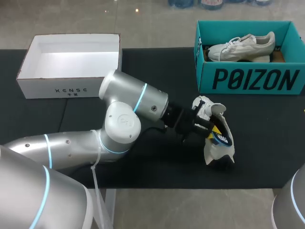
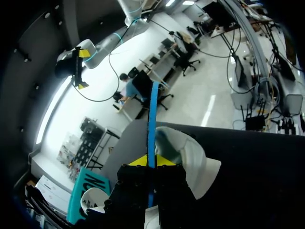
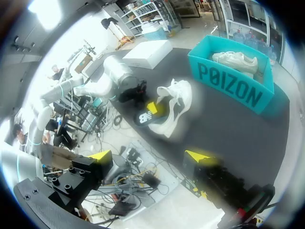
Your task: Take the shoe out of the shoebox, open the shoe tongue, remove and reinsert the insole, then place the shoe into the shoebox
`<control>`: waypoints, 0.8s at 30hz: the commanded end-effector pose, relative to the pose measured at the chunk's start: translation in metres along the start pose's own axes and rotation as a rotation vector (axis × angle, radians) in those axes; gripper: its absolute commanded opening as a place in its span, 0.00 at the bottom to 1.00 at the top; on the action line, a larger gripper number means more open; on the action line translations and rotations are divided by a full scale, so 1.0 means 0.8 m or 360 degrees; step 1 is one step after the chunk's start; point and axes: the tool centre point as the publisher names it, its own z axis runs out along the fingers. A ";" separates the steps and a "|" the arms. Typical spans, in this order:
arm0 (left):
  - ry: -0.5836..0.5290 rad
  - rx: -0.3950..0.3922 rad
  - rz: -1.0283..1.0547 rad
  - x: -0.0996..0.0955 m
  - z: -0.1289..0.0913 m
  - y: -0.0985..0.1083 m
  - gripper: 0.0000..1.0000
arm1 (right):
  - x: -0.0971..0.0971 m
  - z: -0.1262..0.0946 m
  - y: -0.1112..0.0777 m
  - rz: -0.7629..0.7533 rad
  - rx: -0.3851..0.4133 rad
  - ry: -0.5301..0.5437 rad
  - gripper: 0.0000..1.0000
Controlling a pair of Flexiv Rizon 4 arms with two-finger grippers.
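- Left pincer [image 1: 213, 130] [image 2: 151, 161]: narrow, clamped on the thin dark insole with a blue edge [image 1: 222, 138] [image 2: 152, 109] [image 3: 145, 117]. In the left wrist view the insole runs edge-on, straight out between the two yellow tips.
- White lace-up sneaker [image 1: 215, 151] [image 2: 191, 158] [image 3: 175, 98]: lies on the black bench [image 1: 152, 167] directly under and just ahead of the left pincer, with its opening turned toward it. The tongue appears folded back, presumably to give the insole a free path.
- Judgement: this is the insole step. The insole is partly out of the sneaker. Whether it is coming out or going back in cannot be told here.
- An edge grip suits a flat, floppy part, since the free end can be steered toward the toe.
- Right pincer [image 3: 150, 157]: wide, holding nothing, well apart from the sneaker, which lies far ahead of it.
- Teal cardboard shoebox [image 1: 252, 78] [image 3: 228, 86]: open, beyond the sneaker from the left pincer. A second pale sneaker [image 1: 243, 46] lies inside it.
- White open carton [image 1: 66, 88]: well behind the left pincer, beside its arm.
- Risk: nothing braces the sneaker, so it could slide when the insole is pushed.
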 end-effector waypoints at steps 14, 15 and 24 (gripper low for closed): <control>0.0163 -0.0091 0.0119 -0.022 0.026 0.048 0.00 | -0.001 0.000 0.000 0.0001 0.0004 -0.0001 1.00; 0.0163 -0.0094 0.0105 -0.019 0.027 0.051 0.00 | -0.001 0.000 0.000 0.0001 0.0004 -0.0001 1.00; 0.0126 -0.0105 0.0049 -0.009 0.018 0.043 0.47 | -0.001 0.000 0.000 0.0001 0.0004 -0.0001 1.00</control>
